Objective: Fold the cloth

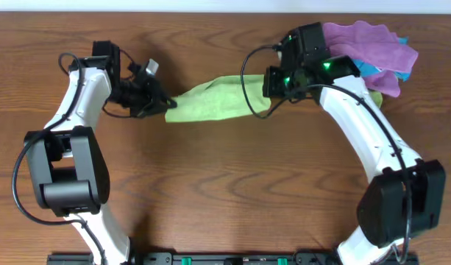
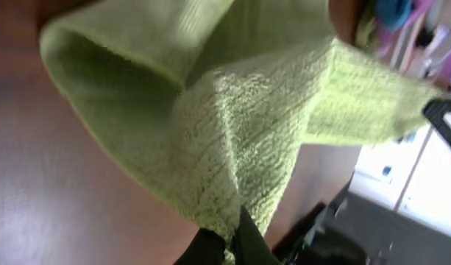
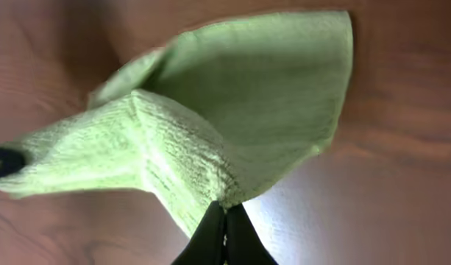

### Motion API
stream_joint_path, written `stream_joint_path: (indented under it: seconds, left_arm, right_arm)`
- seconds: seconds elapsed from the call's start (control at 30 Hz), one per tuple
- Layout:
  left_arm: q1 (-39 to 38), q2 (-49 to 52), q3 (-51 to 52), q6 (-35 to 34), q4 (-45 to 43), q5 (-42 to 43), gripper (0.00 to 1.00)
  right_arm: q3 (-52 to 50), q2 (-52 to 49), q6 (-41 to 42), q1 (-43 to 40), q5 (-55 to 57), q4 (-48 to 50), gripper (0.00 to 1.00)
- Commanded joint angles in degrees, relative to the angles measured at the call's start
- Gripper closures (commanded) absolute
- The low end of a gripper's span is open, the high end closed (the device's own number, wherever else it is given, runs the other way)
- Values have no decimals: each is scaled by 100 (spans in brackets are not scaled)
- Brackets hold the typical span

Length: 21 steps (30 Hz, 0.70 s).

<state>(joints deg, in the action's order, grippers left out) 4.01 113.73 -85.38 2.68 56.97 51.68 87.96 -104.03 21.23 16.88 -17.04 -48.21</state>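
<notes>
The lime-green cloth hangs stretched between my two grippers above the brown table, sagging in the middle. My left gripper is shut on its left end; in the left wrist view the cloth runs up from the closed fingertips. My right gripper is shut on its right end; in the right wrist view the cloth fans out from the closed fingertips. The white tag is not visible.
A heap of purple cloths with a blue cloth lies at the back right, just behind my right arm. The wooden table spreads out toward the front.
</notes>
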Motion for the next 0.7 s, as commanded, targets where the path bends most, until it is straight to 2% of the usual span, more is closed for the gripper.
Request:
stream_joint_path:
  seconds: [0.0,0.1,0.2,0.37,0.67]
  left_arm:
    - [13,-92,81,979,365,-136,94]
    - [13,-92,400,1294,573,-136,94]
    - [15,-92,883,1327,555,-271,93]
    - [52,-92,1550,1388,446,-431,79]
    - [472,-94,1602,1386,426,-428,76]
  right_arm:
    - [-81,-17,-162,85,92,-227,98]
    - [-354,-17,-160,111,94,-372,98]
    - [-693,-9,-157,138,63,-380,99]
    - [-1237,0,-153,299,48,-332,99]
    - [-1429,0,-68,435,55,-197,99]
